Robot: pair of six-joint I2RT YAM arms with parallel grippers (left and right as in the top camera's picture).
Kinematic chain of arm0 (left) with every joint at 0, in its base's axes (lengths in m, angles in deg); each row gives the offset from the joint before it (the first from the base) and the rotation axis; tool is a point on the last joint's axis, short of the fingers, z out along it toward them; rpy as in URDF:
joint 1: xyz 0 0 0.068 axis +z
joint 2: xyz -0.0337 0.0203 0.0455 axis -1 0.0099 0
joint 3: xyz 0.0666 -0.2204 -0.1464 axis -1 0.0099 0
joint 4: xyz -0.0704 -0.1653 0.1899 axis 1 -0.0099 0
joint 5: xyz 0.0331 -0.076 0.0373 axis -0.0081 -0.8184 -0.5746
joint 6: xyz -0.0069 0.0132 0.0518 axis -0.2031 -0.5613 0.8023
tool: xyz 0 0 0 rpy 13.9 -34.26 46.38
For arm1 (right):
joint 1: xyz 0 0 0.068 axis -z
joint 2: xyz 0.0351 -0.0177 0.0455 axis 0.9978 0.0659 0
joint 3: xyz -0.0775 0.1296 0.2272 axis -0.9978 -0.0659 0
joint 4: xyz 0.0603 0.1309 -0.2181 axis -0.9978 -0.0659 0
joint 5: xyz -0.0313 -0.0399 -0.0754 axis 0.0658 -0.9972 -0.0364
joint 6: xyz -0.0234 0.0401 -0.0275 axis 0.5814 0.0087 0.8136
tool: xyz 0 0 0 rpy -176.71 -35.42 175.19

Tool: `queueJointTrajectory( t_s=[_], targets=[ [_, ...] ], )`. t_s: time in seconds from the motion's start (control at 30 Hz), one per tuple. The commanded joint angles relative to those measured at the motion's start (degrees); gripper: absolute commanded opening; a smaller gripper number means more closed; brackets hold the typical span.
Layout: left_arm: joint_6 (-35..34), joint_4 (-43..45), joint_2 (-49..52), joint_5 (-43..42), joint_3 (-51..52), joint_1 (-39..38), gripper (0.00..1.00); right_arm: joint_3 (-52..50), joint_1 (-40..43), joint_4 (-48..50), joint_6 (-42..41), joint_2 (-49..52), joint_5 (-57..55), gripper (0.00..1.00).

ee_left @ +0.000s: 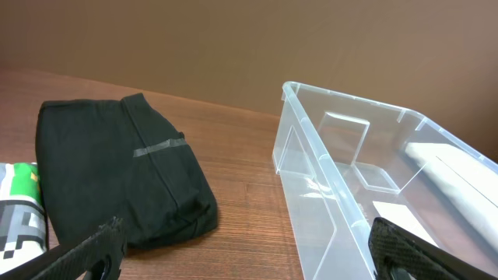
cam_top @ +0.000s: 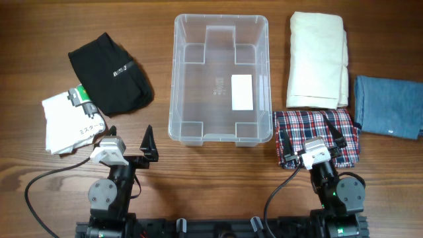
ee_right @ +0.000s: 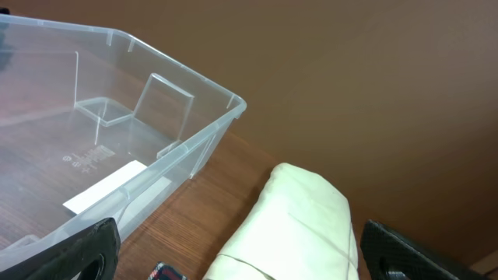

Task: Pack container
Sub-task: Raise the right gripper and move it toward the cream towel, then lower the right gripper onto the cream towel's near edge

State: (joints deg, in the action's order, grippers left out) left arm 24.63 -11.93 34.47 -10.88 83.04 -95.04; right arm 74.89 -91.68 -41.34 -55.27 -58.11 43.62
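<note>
The container (cam_top: 221, 18), a clear plastic bin with a white label on its base, stands empty at the table's middle. It also shows in the left wrist view (ee_left: 314, 159) and the right wrist view (ee_right: 184, 66). My left gripper (cam_top: 130, 137) is open and empty near the front edge, left of the bin, over bare wood (ee_left: 245, 260). My right gripper (cam_top: 313, 137) is open and empty above a plaid cloth (cam_top: 294, 125), pointing toward a cream folded cloth (ee_right: 303, 218).
A black folded garment (cam_top: 109, 73) lies at the left and shows in the left wrist view (ee_left: 117, 171). A white printed garment (cam_top: 66, 122) lies in front of it. The cream cloth (cam_top: 317, 59) and a blue cloth (cam_top: 390, 106) lie at the right.
</note>
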Motion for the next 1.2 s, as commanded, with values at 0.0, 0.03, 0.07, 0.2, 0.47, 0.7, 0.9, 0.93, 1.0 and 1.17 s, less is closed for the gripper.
queueJointTrajectory(
  t_s=[0.0,0.03,0.07,0.2,0.47,0.7,0.9,0.93,1.0,1.17],
  targets=[
    [1.3,0.1,-0.3,-0.5,0.4,0.4,1.0,-0.1,0.2,0.3,0.5,0.4,0.9,1.0],
    [1.3,0.1,-0.3,-0.5,0.4,0.4,1.0,-0.1,0.2,0.3,0.5,0.4,0.9,1.0],
    [1.3,0.1,-0.3,-0.5,0.4,0.4,1.0,-0.1,0.2,0.3,0.5,0.4,0.9,1.0],
    [1.3,0.1,-0.3,-0.5,0.4,0.4,1.0,-0.1,0.2,0.8,0.3,0.4,5.6,1.0],
    [1.3,0.1,-0.3,-0.5,0.4,0.4,1.0,-0.1,0.2,1.6,0.4,0.4,29.6,1.0],
    [1.3,0.1,-0.3,-0.5,0.4,0.4,1.0,-0.1,0.2,4.0,5.1,0.4,32.7,1.0],
    [1.3,0.1,-0.3,-0.5,0.4,0.4,1.0,1.7,0.2,8.9,-12.6,0.4,28.9,1.0],
    [1.3,0.1,-0.3,-0.5,0.4,0.4,1.0,2.8,0.2,8.9,-16.5,0.4,27.1,1.0],
    [1.3,0.1,-0.3,-0.5,0.4,0.4,1.0,4.8,0.2,8.9,-21.4,0.4,25.4,1.0],
    [1.3,0.1,-0.3,-0.5,0.4,0.4,1.0,12.2,0.2,6.0,-29.9,1.2,17.5,1.0]
  ],
)
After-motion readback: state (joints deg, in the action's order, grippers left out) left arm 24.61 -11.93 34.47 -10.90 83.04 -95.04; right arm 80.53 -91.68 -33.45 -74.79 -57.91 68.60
